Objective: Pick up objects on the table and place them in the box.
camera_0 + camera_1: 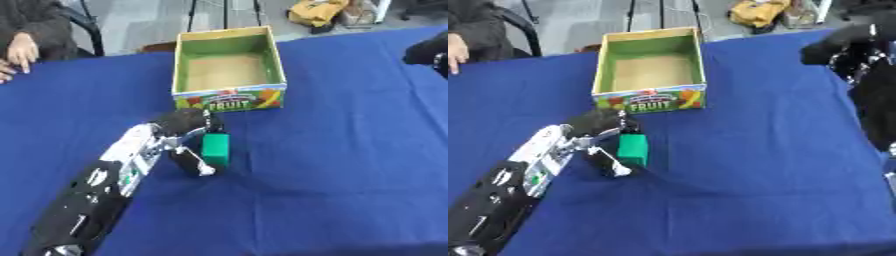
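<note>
A robot's left hand reaches in from the lower left over a blue table. Its fingers and thumb curl round one small green block, which stands upright between them on the cloth; the block's bright top and its near-left side are partly hidden by the fingers, and the motion blur makes its exact shape hard to read. Just beyond the hand, toward the far edge, sits one open cardboard box with green inner walls, a bare brown floor and a fruit label on its near face. The right hand shows only as a dark blurred shape at the upper right, well apart from the block; its fingers cannot be made out.
</note>
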Tool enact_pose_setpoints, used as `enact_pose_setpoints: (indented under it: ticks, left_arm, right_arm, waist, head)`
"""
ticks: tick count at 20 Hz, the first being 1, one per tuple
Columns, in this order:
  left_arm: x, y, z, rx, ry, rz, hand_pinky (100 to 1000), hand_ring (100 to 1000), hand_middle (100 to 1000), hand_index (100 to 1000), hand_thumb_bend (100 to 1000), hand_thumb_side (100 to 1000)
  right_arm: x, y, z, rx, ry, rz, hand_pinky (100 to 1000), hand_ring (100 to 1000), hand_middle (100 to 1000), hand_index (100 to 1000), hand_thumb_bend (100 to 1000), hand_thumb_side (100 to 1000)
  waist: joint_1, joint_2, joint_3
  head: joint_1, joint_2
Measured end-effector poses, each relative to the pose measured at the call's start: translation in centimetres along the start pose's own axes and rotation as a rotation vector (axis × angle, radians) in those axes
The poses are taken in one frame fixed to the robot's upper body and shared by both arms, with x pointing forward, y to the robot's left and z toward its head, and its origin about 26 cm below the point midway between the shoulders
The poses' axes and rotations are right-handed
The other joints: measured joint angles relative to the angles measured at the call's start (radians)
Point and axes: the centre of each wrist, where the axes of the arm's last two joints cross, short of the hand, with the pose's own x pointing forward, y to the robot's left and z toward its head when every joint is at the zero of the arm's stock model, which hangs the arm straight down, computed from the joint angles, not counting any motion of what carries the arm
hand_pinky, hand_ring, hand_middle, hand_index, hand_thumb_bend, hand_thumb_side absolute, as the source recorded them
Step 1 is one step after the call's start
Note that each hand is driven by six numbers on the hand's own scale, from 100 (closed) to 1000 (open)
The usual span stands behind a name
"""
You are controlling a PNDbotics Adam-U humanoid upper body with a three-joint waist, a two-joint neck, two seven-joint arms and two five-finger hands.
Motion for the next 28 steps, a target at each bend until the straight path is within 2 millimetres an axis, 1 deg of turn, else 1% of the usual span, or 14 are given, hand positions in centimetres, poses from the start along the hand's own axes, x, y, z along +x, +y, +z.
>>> enact_pose_setpoints:
  ticks: [1,2,3,7,10,14,17,22,25,26,27,28]
  left_arm:
    - [0.0,-0.1,0.0,0.004,-0.001,0.006,263,343,308,510,357,251]
    - [-0.1,-0.1,0.0,0.006,-0.001,0.015,250,331,293,494,342,252]
    - [-0.1,-0.2,0.0,0.010,-0.002,0.024,231,313,268,467,304,251]
    - [-0.3,-0.2,0.3,0.026,-0.006,0.081,214,292,233,426,221,268]
    - [-0.5,0.4,0.6,0.051,-0.009,0.124,209,285,221,413,189,282]
    - [-1.8,2.3,2.0,0.091,0.000,0.207,207,282,216,408,187,273]
    - [-2.7,3.9,3.1,0.122,0.021,0.237,208,284,219,411,199,256]
    - [-4.1,6.7,4.1,0.190,0.072,0.218,214,289,227,419,222,230]
    - [-5.1,8.2,4.2,0.237,0.117,0.196,226,301,240,431,234,224]
    - [-5.5,8.6,4.3,0.253,0.136,0.192,233,306,244,436,143,236]
    - [-6.0,9.0,4.3,0.273,0.159,0.190,236,309,248,439,236,223]
    - [-6.5,9.4,4.4,0.292,0.182,0.190,237,310,249,441,234,223]
  right_arm:
    - [0.0,0.0,0.0,0.000,0.000,0.000,720,675,554,613,100,864]
    - [0.0,0.0,0.0,0.000,0.000,0.000,720,675,554,613,100,864]
    - [0.0,0.0,0.0,0.000,0.000,0.000,720,675,554,613,100,864]
    - [0.0,0.0,0.0,0.000,0.000,0.000,721,675,554,613,100,864]
    - [0.0,0.0,0.0,0.001,0.000,0.000,721,676,554,613,100,863]
    - [0.0,0.0,0.0,0.001,0.000,0.000,721,676,554,613,100,863]
    - [0.0,0.0,0.0,0.001,0.000,0.000,721,676,554,613,100,864]
    - [0.0,0.0,-0.1,0.008,-0.002,0.000,721,676,554,613,100,867]
    - [0.2,0.2,-0.5,0.025,-0.013,-0.001,721,676,553,612,100,871]
    - [0.3,0.3,-0.6,0.031,-0.015,-0.001,721,676,553,612,100,873]
    - [0.3,0.4,-0.7,0.040,-0.018,-0.003,721,676,553,612,100,875]
    - [0.4,0.5,-0.9,0.049,-0.022,-0.004,721,676,552,611,100,876]
  waist:
    - [0.000,0.000,0.000]
    - [0.000,0.000,0.000]
    - [0.000,0.000,0.000]
    - [0.000,0.000,0.000]
    - [0.000,0.000,0.000]
    - [0.004,0.000,0.000]
    - [0.006,0.000,-0.004]
    - [0.015,0.007,-0.019]
    - [0.028,0.019,-0.042]
    - [0.034,0.023,-0.050]
    - [0.040,0.029,-0.060]
    - [0.046,0.035,-0.070]
  head:
    - [0.000,0.000]
    - [0.000,0.000]
    - [0.000,0.000]
    - [0.000,0.000]
    - [0.000,0.000]
    - [0.000,0.000]
    - [0.000,0.000]
    - [0.000,-0.001]
    - [0.006,-0.006]
    - [0.010,-0.010]
    - [0.014,-0.014]
    - [0.019,-0.019]
